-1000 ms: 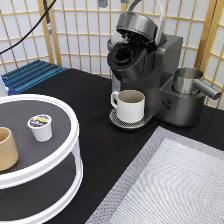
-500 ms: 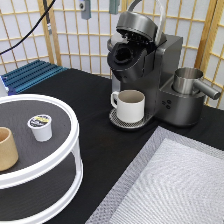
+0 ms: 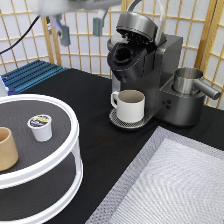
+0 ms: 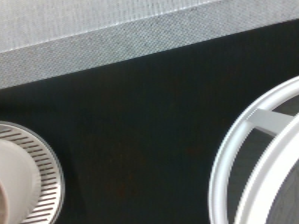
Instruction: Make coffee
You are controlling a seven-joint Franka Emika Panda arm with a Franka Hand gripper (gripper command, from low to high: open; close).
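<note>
End effector (image 3: 81, 29) spread and empty, high above bare table between white mug and round white stand.

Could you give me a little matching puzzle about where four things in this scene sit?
Things:
1. coffee pod
2. white mug
3. tan cup
4. gripper

Places:
A. on the coffee machine's drip tray
B. high at the exterior view's top, fingers open, holding nothing
C. near the middle of the round white stand's top shelf
D. at the exterior view's left edge, on that shelf

Pairs: 1-C, 2-A, 3-D, 4-B
</note>
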